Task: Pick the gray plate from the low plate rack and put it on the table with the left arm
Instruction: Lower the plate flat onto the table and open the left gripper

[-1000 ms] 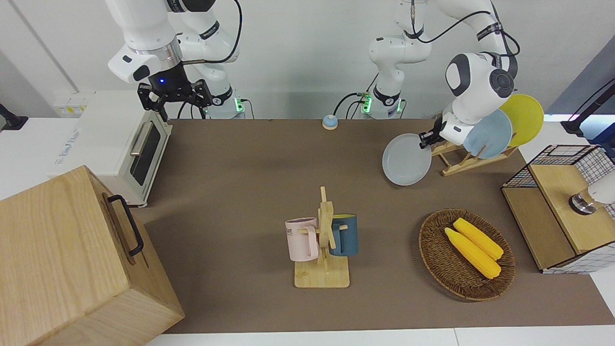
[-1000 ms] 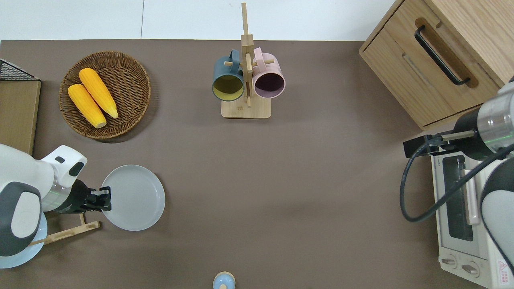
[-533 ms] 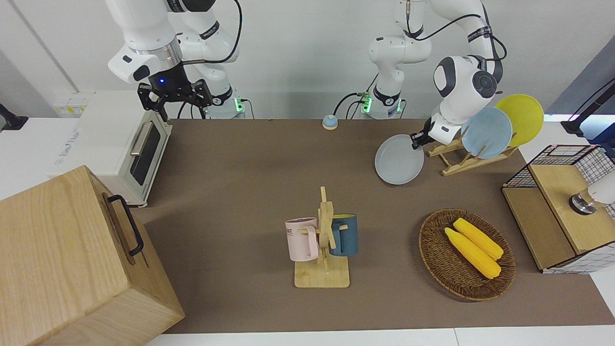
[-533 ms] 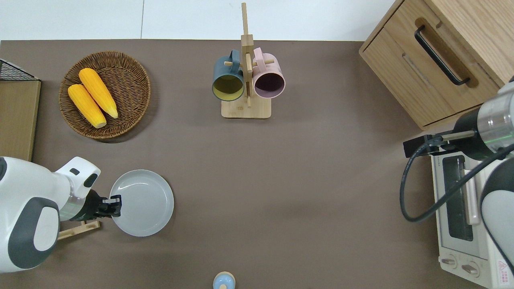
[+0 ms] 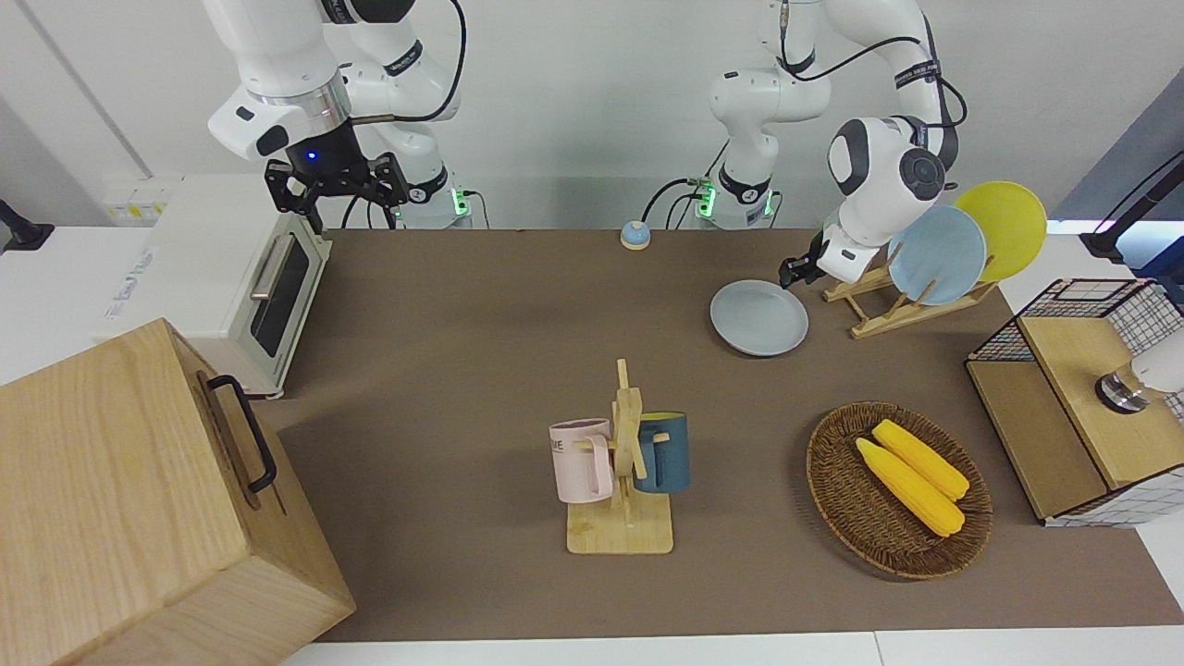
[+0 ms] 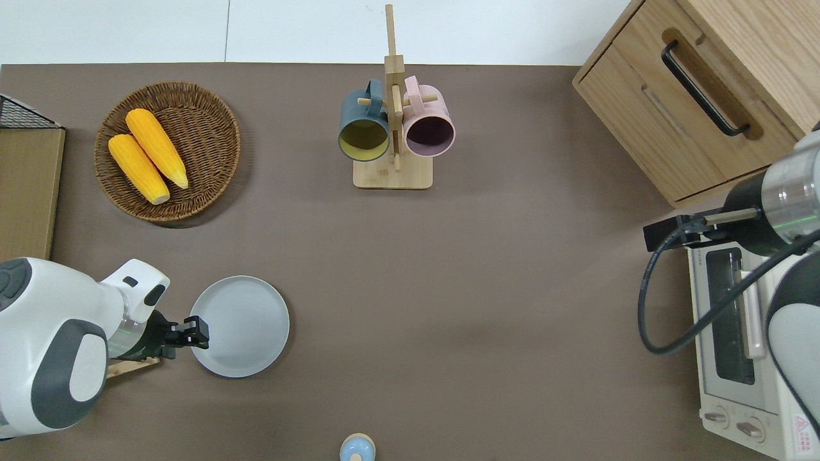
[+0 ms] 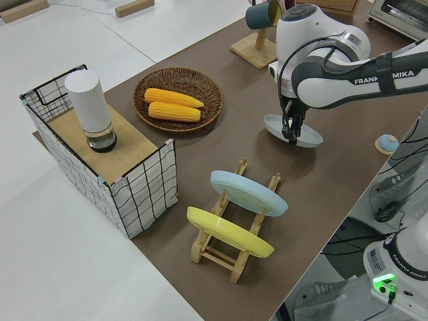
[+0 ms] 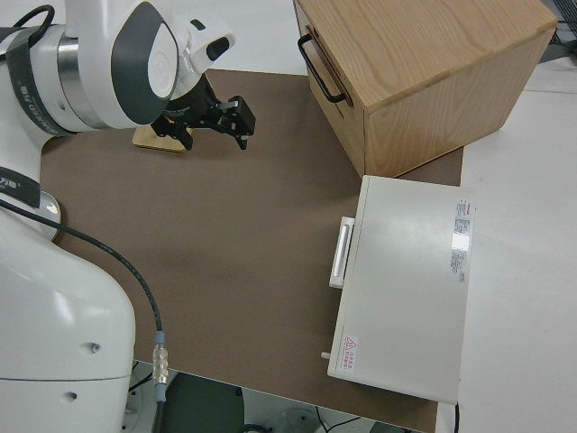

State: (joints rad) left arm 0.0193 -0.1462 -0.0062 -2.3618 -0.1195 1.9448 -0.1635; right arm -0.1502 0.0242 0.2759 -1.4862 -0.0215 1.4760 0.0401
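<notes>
Placing step: plain round pale gray plate [image 6: 240, 326] level on brown worktop [image 6: 487, 288], left gripper [image 6: 200, 330] at its rim, whether it has let go unclear; next, confirm release and withdraw; right arm parked.

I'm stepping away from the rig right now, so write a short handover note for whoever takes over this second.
Left gripper: at the rim of the gray plate, on the edge toward the low plate rack; whether it has let go cannot be told.
Right arm: parked, right gripper open.
Gray plate: out of the rack, lying about flat on the table, beside the rack toward the right arm's end.
Rack holds the light blue plate and yellow plate.
Done: plate lifted out and brought down to the table.
Left: confirm release, then withdraw the left arm.
</notes>
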